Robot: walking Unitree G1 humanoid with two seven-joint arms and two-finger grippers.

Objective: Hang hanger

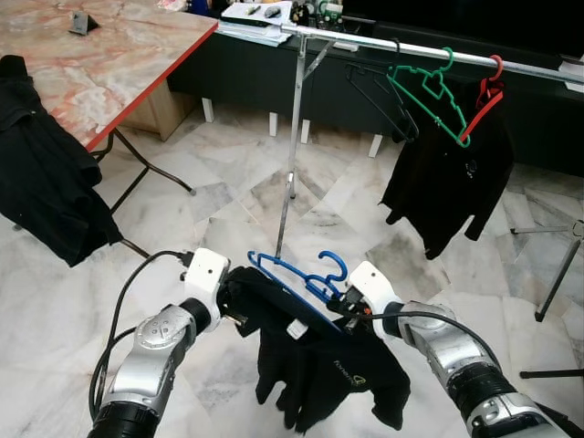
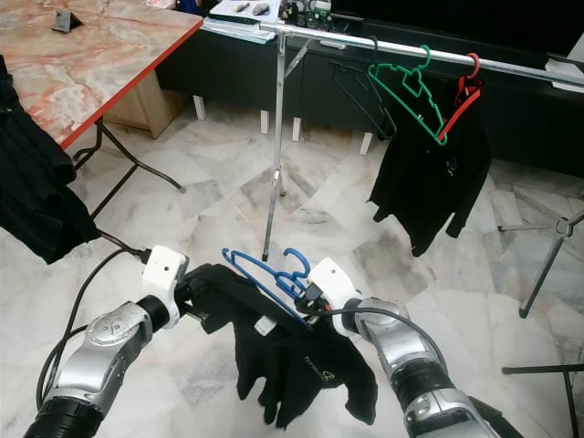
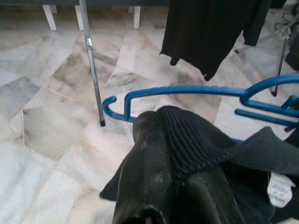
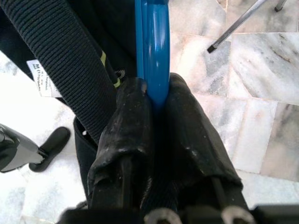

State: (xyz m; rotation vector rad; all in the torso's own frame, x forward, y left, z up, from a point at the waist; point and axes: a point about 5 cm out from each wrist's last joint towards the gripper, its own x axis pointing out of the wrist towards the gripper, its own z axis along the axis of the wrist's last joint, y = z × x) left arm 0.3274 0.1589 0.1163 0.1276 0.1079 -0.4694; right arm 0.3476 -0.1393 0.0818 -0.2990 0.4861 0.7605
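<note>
Both arms reach forward and inward, low over the marble floor (image 1: 228,210). The right gripper (image 4: 156,100) is clamped on the blue hanger (image 1: 301,278); the left gripper (image 3: 173,163) pinches the black shirt (image 1: 319,365) draped on it. The rail (image 1: 383,41) with 3 hangers stands well ahead.

So the hanger (image 1: 301,278) sits between the two grippers, shirt (image 1: 319,365) draped under it. Left gripper (image 1: 239,297) pinches the shirt's collar at the hanger's left end, right gripper (image 1: 339,303) clamps just below the hook. Rail (image 1: 429,53) is well ahead of both, a hung shirt (image 1: 447,173) under it, table (image 1: 100,64) off left.
</note>
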